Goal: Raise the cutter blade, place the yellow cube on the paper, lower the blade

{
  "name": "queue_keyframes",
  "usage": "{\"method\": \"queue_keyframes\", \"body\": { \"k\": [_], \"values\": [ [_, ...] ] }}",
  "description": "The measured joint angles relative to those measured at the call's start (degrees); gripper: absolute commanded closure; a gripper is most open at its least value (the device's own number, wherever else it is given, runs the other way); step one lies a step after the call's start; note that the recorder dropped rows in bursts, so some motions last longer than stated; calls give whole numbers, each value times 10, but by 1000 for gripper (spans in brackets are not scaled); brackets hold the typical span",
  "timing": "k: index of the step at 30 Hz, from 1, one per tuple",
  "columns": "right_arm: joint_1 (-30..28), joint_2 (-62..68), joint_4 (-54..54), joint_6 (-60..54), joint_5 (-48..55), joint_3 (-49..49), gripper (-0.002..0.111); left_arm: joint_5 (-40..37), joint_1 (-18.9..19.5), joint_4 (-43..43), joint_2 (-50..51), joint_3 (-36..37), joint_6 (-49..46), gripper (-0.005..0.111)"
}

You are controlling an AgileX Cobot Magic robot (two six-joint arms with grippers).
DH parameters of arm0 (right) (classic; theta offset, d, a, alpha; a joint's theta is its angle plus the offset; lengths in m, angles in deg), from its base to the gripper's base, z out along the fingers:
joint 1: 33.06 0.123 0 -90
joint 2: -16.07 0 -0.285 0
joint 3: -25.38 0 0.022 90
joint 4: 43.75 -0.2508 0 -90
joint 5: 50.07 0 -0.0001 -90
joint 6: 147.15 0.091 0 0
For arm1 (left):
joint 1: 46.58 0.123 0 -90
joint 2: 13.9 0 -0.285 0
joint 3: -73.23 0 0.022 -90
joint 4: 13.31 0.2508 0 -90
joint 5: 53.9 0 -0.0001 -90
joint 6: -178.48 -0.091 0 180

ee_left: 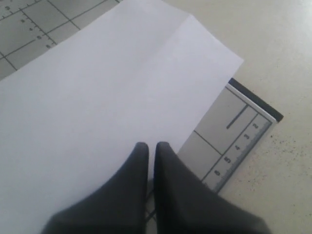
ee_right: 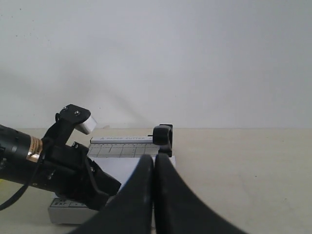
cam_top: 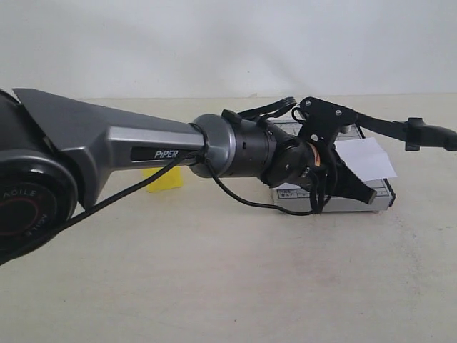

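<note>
The left end effector (cam_top: 360, 189) hangs over the paper (cam_top: 375, 158) (the yellow cube (cam_top: 166, 179) sits well apart, partly hidden).

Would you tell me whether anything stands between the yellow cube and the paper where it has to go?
No object shows on the table between the yellow cube and the paper, though the left arm hides part of that stretch. The left gripper hangs over the bare paper, fingers shut.

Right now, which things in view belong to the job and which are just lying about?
Job: cutter blade, yellow cube, paper, grey trimmer.
Lying about: no loose extras show; only the table and the wall.
</note>
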Motion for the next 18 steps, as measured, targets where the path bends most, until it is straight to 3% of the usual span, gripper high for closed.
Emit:
{"method": "queue_keyframes", "body": {
  "k": [18],
  "values": [
    [0, 0, 0, 0, 0, 0, 108, 39, -6, 0, 10, 0, -34, 102]
  ]
}}
